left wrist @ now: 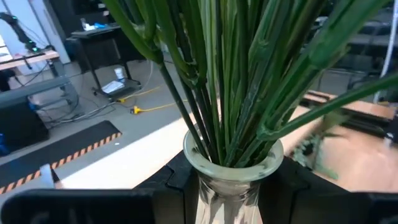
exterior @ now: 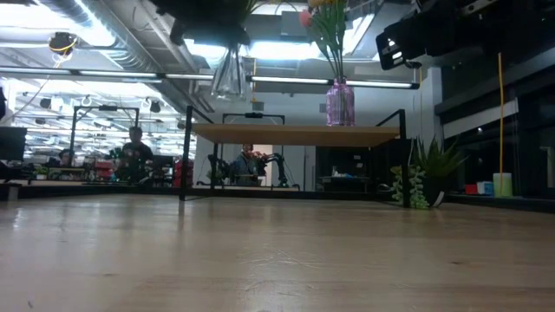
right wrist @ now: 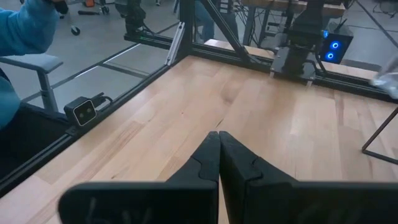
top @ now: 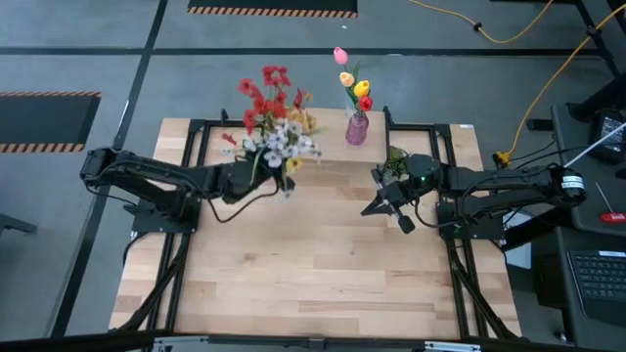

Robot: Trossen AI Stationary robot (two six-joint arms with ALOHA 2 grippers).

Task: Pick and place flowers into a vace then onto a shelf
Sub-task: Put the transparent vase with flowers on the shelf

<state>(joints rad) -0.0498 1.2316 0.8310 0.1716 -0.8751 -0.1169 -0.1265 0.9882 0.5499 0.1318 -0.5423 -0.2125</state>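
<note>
Flowers [top: 276, 115] in left tool's [top: 287, 176] vase, beside shelf's [exterior: 295, 133] pink vase [top: 357, 128].

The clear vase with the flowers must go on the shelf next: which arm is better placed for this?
The left. Its claw is shut on the clear vase, held in the air beside the shelf. The right claw is shut and empty, above bare table.

Red, white and orange flowers [top: 276, 115] stand upright in a clear glass vase [exterior: 229, 74] (held aloft); tulips [top: 353, 86] in a purple vase [top: 357, 128] sit on the shelf [exterior: 295, 133].
</note>
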